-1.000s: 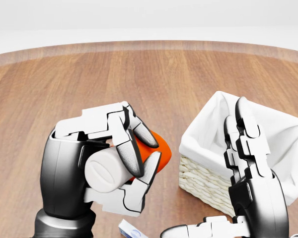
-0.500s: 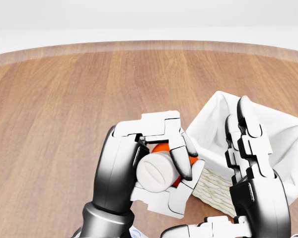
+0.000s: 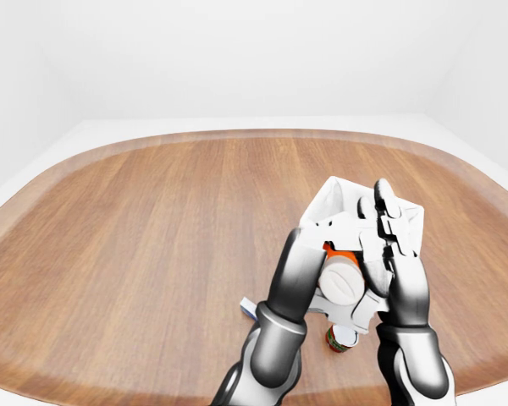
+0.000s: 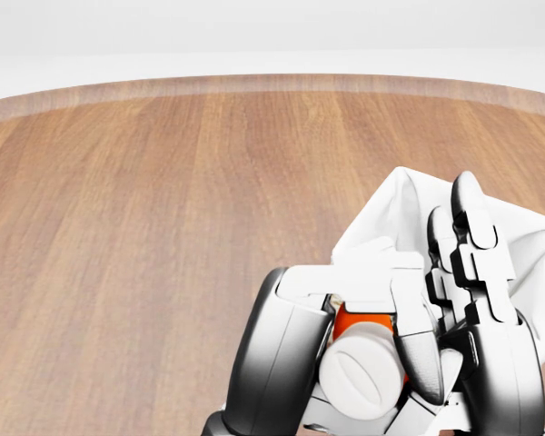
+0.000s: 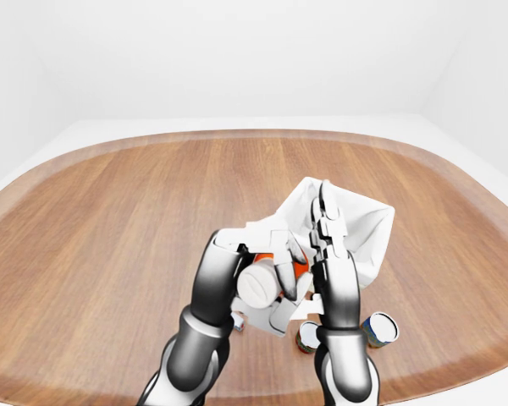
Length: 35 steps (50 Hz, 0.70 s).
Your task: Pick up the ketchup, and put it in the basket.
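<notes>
Since a second ago the left hand (image 4: 363, 336) has carried the ketchup (image 4: 363, 363) from the open wood rightward, until it now sits up against the basket (image 4: 409, 204) at the head view's lower right. Its three fingers are curled tight round the bottle, whose white cap faces the camera with a strip of orange-red body showing just above it between the fingers (image 4: 416, 350). From these views the bottle appears level with the basket's near edge, but I cannot tell whether it is over the opening.

Just to the right, the right hand (image 4: 472, 263) stands upright with its fingers stretched out straight, holding nothing. It has shifted slightly up and to the right, and it overlaps the white cloth lining of the basket in the head view; whether it touches the cloth is unclear.

On the counter (image 3: 152, 228), in the right-eye view, a can (image 5: 380, 329) stands near the bottom right, beside the right forearm. A second small can (image 3: 341, 339) peeks out below the hands in the left-eye view, and a pale flat box (image 3: 248, 307) lies just left of the left wrist.
</notes>
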Tool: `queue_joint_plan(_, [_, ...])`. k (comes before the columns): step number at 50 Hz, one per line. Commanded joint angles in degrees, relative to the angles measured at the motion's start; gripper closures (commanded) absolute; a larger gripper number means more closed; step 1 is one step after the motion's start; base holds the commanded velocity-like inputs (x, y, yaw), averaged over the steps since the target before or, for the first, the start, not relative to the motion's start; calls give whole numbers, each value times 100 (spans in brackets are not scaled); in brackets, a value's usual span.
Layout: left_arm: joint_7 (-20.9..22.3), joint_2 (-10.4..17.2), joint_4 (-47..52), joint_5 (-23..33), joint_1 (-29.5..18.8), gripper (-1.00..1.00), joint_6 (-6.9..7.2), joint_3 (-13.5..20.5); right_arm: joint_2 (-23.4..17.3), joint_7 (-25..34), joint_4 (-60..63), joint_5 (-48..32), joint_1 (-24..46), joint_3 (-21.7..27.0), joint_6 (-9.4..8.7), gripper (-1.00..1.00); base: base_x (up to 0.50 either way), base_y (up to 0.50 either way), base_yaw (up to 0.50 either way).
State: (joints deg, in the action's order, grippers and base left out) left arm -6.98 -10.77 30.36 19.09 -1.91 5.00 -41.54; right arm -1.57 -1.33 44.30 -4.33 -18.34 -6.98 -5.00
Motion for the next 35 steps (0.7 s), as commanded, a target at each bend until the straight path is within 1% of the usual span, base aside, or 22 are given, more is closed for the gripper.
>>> queue_joint_plan(1, [-401,-107,438,24,26,92,0,-766,11,-1,-47,1,33,151,0,-100,0,0,0])
queue_joint_plan(3, [-431,-130,495,84,-2,92,0,-880,31,27,-63,-18,30,162,0,-100,0,0,0])
queue_joint_plan(4, [-434,-130,497,86,-4,92,0,-885,34,30,-64,-20,30,162,0,-100,0,0,0])
queue_joint_plan(5, [-439,-116,561,150,-2,92,0,-982,33,45,-121,-58,38,139,0,-100,0,0,0])
queue_joint_plan(7, [-435,-120,597,182,-11,92,0,-1016,20,71,-187,-101,23,113,0,-100,0,0,0])
queue_joint_plan(8, [-428,-132,607,183,-21,91,0,-1012,21,71,-231,-132,22,106,0,-85,0,0,0])
queue_joint_plan(9, [-427,-137,615,188,-25,91,0,-1015,21,80,-252,-133,7,101,0,-45,0,0,0])
queue_joint_plan(11, [-427,-137,616,189,-26,91,0,-1015,24,83,-255,-135,5,102,0,-45,0,0,0])
queue_joint_plan(12, [-460,-115,597,194,3,91,0,-1068,19,95,-169,-122,-61,106,0,100,0,0,0])
queue_joint_plan(20, [-460,-120,573,185,-1,88,0,-1053,32,102,-150,-118,-84,116,0,100,0,0,0])
queue_joint_plan(21, [-473,-117,577,195,6,58,0,-1068,29,103,-124,-133,-108,96,0,100,0,0,0])
queue_joint_plan(22, [-477,-117,576,199,8,0,0,-1072,29,97,-124,-138,-107,95,0,100,0,0,0])
queue_joint_plan(23, [-487,-119,571,224,5,-78,0,-1078,28,96,-139,-133,-104,100,0,100,0,0,0])
queue_joint_plan(24, [-484,-133,575,227,-1,-100,0,-1072,26,97,-161,-130,-99,107,0,100,0,0,0])
queue_joint_plan(35, [-459,-61,683,220,20,-100,0,-1044,19,80,-195,-170,-105,73,0,100,0,0,0])
